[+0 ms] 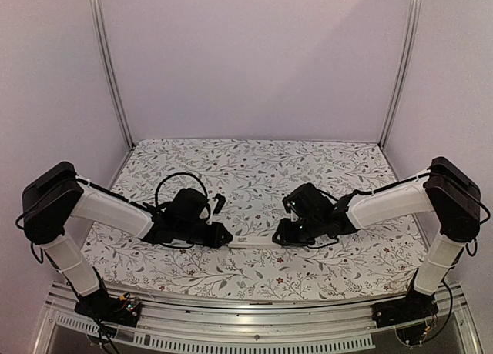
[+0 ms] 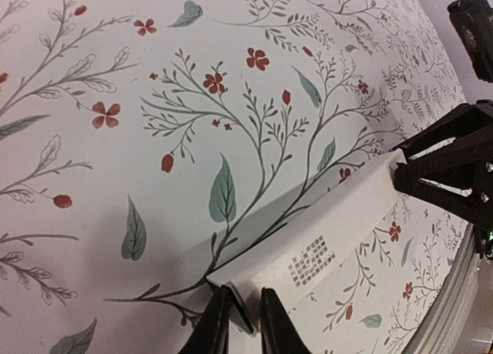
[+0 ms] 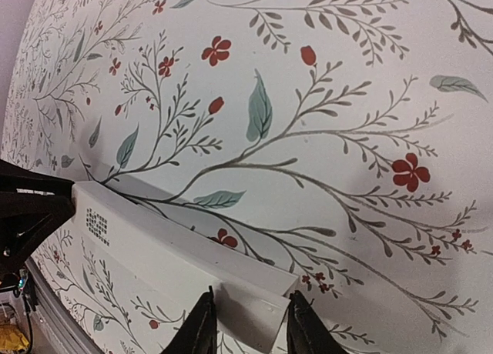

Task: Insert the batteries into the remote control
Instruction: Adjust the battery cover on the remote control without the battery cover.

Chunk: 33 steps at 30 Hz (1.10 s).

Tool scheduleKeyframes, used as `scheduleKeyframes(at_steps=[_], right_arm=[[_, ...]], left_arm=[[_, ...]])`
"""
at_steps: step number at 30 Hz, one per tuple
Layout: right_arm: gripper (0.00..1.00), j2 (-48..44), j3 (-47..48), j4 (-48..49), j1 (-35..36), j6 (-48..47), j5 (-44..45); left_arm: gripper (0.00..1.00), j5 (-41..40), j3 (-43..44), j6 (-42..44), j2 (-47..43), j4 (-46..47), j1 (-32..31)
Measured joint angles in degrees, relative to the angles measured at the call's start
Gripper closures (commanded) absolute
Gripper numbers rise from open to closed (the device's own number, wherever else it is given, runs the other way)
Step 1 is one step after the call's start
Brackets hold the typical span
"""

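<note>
Left gripper pinches one end of remote control, right gripper clamps the other; prob. sliding it open, so pull straight & slow, no twisting.

Left tool and right tool flank the white remote control

Slim white rectangular remote control lies lower centre on the flower-printed surface, apparently between left hand and right hand.
</note>
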Motion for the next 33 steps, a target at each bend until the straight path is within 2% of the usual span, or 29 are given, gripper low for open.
scheduleKeyframes(at_steps=[7, 12, 14, 19, 23, 33], right_arm=[[0.54, 0.0, 0.3, -1.3, 0.1, -0.4, 0.9], [0.26, 0.0, 0.7, -2.6, 0.1, -1.3, 1.7], [0.19, 0.0, 1.0, -3.4, 0.1, -1.8, 1.7], [0.16, 0.0, 3.3, -5.5, 0.1, -3.0, 3.6], [0.28, -0.5, 5.0, -7.3, -0.2, -4.3, 5.8], [0.99, -3.8, 6.1, -17.1, -0.6, -3.5, 13.9]], left_arm=[[0.86, 0.0, 0.0, 0.0, 0.0, 0.0, 0.0], [0.86, -0.3, 0.0, 0.0, 0.0, -0.1, 0.0], [0.86, -0.4, 0.1, 0.0, 0.0, -0.2, 0.0], [0.86, -0.9, 0.4, 0.0, 0.0, -0.8, -0.1], [0.86, -1.2, 0.4, 0.0, 0.0, -0.9, -0.3], [0.85, -2.4, 0.8, 0.1, 0.0, -1.4, -0.9]])
